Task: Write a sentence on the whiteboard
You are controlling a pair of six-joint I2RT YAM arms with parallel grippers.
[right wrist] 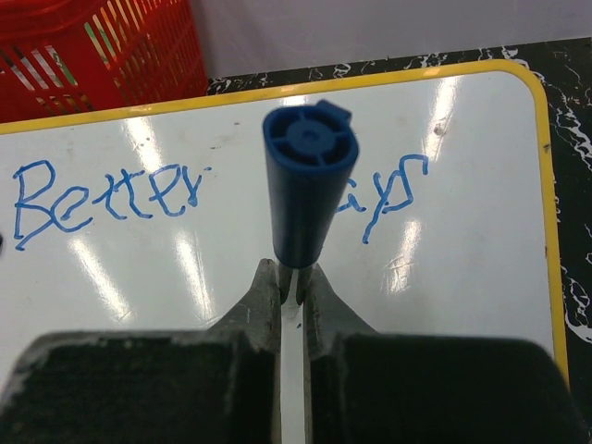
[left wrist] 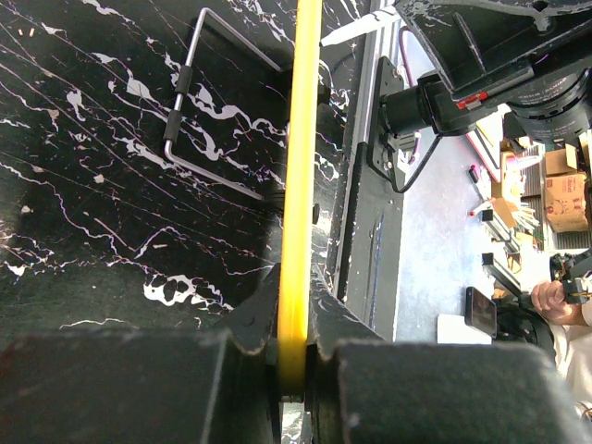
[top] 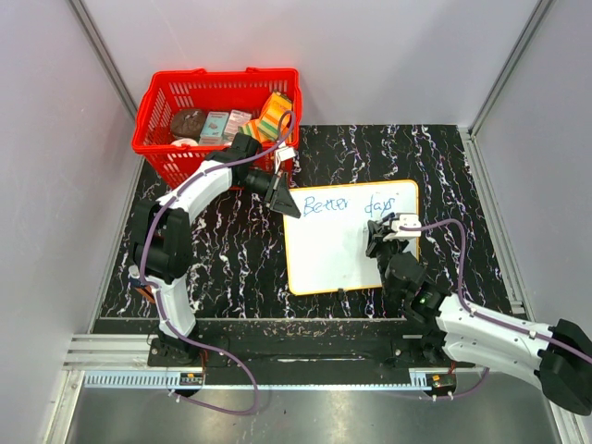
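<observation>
so, right jaws grip the blue marker (right wrist: 308, 185) upright by the sentence (right wrist: 111, 194)'s right end; blank whiteboard (top: 338, 264) lies nearward; left jaws clamp its rim (left wrist: 298, 185).

right pincer (right wrist: 294, 275) clamps a blue marker (right wrist: 308, 176), whiteboard (right wrist: 481, 250) behind it.

A robotics lab cell: white panel walls (top: 370, 55) enclose the black marbled table (top: 231, 268); past the table's near edge, cardboard boxes (left wrist: 566, 199) and a cluttered floor (left wrist: 435, 240).
</observation>
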